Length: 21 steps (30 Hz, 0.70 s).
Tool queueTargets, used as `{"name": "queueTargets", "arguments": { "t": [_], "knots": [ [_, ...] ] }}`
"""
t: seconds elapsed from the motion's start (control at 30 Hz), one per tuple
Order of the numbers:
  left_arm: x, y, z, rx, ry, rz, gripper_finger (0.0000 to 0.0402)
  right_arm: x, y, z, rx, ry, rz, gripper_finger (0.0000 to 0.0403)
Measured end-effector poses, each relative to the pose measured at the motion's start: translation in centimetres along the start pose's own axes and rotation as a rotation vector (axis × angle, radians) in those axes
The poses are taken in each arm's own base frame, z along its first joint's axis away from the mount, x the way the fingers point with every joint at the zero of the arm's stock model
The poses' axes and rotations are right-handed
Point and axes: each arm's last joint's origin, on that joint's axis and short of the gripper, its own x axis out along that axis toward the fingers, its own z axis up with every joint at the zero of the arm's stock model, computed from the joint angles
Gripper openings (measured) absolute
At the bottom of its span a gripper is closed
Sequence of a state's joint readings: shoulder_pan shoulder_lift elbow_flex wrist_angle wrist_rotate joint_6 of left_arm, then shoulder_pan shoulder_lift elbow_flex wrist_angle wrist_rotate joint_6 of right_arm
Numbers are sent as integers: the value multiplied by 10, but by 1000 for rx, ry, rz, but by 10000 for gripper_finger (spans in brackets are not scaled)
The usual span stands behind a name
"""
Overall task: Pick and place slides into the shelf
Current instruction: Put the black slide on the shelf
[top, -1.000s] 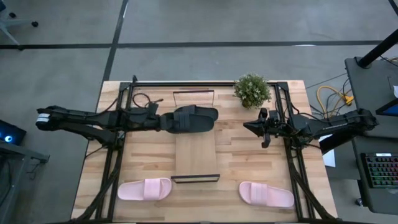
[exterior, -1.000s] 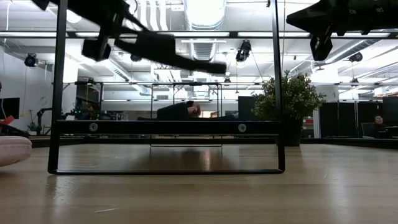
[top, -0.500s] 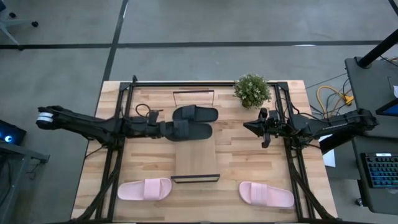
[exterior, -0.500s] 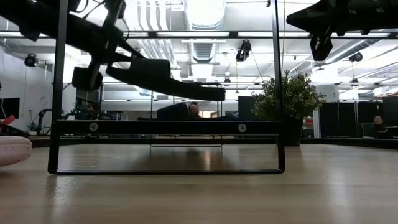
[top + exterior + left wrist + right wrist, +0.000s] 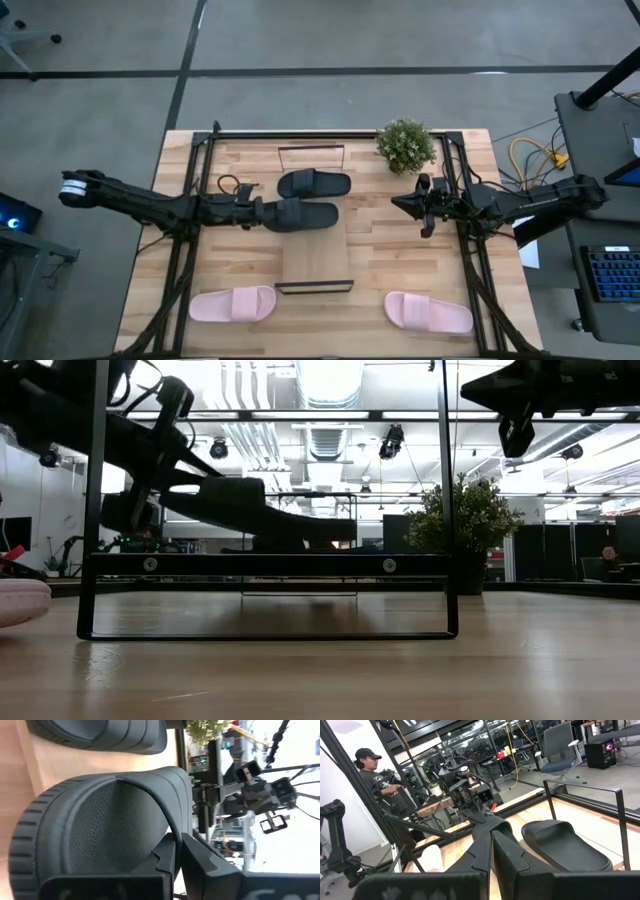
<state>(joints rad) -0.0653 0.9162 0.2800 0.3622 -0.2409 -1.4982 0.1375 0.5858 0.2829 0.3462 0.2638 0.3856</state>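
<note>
My left gripper (image 5: 263, 212) is shut on a black slide (image 5: 303, 213), which hangs low over the light-wood shelf (image 5: 315, 255). In the low view that slide (image 5: 270, 520) slants above the shelf's near frame end (image 5: 270, 565). A second black slide (image 5: 315, 184) lies flat on the shelf just beyond it. Two pale pink slides (image 5: 233, 303) (image 5: 428, 312) lie on the tabletop near the front edge. My right gripper (image 5: 398, 203) hovers shut and holds nothing, right of the shelf. My left gripper pinches the black slide's raised edge (image 5: 169, 827) between its two fingers, at the end of the slide nearest the table's left. The fingers come nearly level from the table's left, along the slide. The slide's free end (image 5: 340, 530) dips toward the shelf; whether it touches, I cannot tell.
A small potted plant (image 5: 405, 145) stands at the back right of the table. Black frame rails (image 5: 190, 250) run along both sides of the tabletop. A person (image 5: 375, 775) stands in the room beyond the table.
My left gripper has gone down and toward the table's near edge with the black slide, rolling as it went. The slide, which hung over the other black slide, now sits lower, beside it on its near side.
</note>
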Motion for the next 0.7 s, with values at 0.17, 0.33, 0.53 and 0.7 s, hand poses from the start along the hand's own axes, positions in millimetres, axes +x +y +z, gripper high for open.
{"name": "queueTargets", "arguments": {
  "t": [0.17,0.33,0.53,0.7],
  "knots": [
    [-1,8,0,-37,-6,-89,0,0,0,0,0,1,-1,9],
    [-2,23,-1,-50,2,-35,0,0,0,0,0,2,-1,9],
    [0,22,0,-46,-10,-53,0,0,0,0,1,3,-1,9],
    [3,22,4,-39,-15,-69,0,0,0,-1,-3,10,-4,9]
  ]
}}
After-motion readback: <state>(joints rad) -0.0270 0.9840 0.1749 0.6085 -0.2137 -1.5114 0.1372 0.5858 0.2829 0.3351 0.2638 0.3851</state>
